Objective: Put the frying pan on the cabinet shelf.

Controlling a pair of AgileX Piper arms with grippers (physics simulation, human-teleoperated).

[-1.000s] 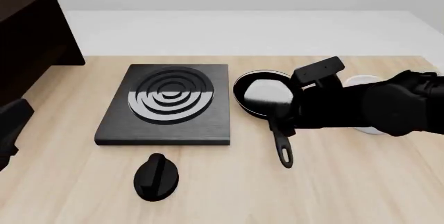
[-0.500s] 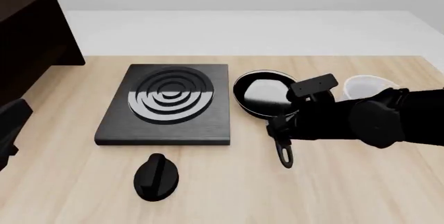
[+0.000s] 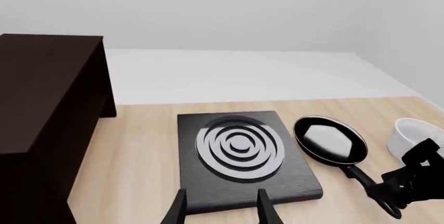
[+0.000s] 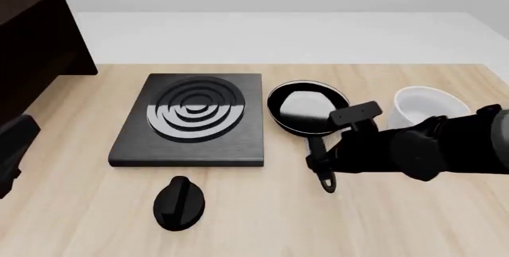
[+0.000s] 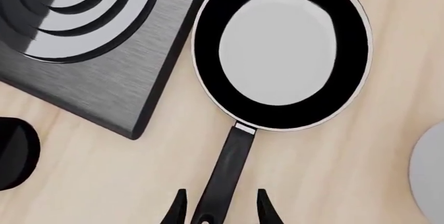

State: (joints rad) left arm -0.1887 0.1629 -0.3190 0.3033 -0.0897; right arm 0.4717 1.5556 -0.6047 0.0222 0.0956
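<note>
The frying pan (image 4: 304,108) lies on the table just right of the stove plate, its handle pointing toward the near edge. It also shows in the left wrist view (image 3: 327,140) and the right wrist view (image 5: 283,52). My right gripper (image 4: 318,163) is low over the handle's outer half; in its wrist view (image 5: 220,211) the open fingers straddle the handle with a gap on each side. My left gripper (image 3: 220,213) is open and empty at the near left, far from the pan. The dark cabinet (image 4: 36,36) stands at the far left (image 3: 41,104); its shelf board is not distinguishable.
A square black stove plate (image 4: 195,117) with concentric rings lies mid-table. A black knob (image 4: 180,203) sits in front of it. A white bowl (image 4: 425,108) stands right of the pan, behind my right arm.
My right arm has moved toward the near edge and lower, from over the pan's bowl to over its handle, uncovering the white bowl. The pan and left arm have not moved.
</note>
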